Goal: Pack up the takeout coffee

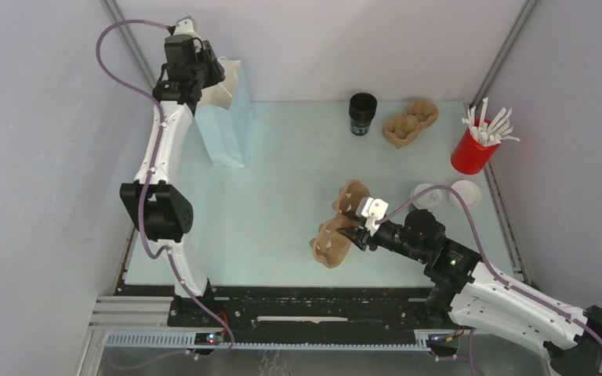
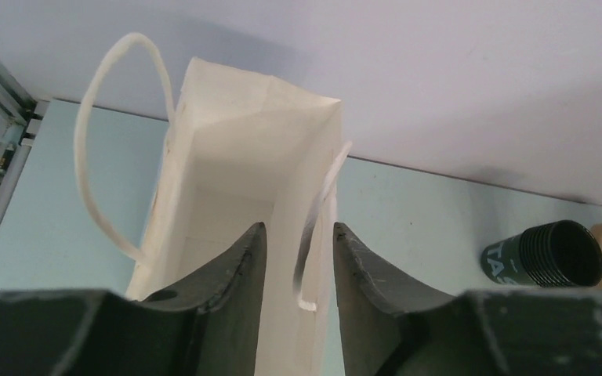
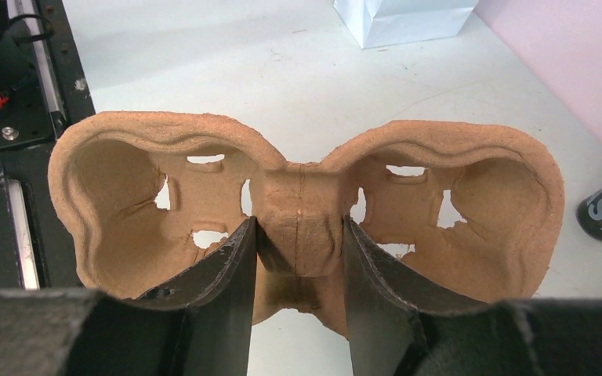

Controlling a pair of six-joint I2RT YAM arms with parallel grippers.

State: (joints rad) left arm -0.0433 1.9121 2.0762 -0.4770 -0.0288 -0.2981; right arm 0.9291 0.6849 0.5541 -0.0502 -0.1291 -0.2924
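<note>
The right pincer (image 3: 299, 223) is clamping the middle ridge of a brown pulp cup carrier (image 3: 470, 196), its fingers pressing on either side of that ridge. The carrier's two wells are empty, held up over the near middle of the table (image 1: 282, 172). The left pincer (image 2: 299, 227) is hanging over the open white paper bag (image 2: 227, 157) at the far left. Its fingers are standing apart on either side of one bag wall and its handle cord, the gap looking wider than the paper. The takeout coffee (image 1: 426, 196) appears to be sitting near the right edge, showing from above only as a white domed top, partly behind the right arm's cable. A loose white lid (image 1: 466, 192) is lying just beside it. A red cup of white sticks (image 1: 470, 153), a lidless black cup (image 1: 363, 113) and a second carrier (image 1: 410, 123) are standing farther back.
</note>
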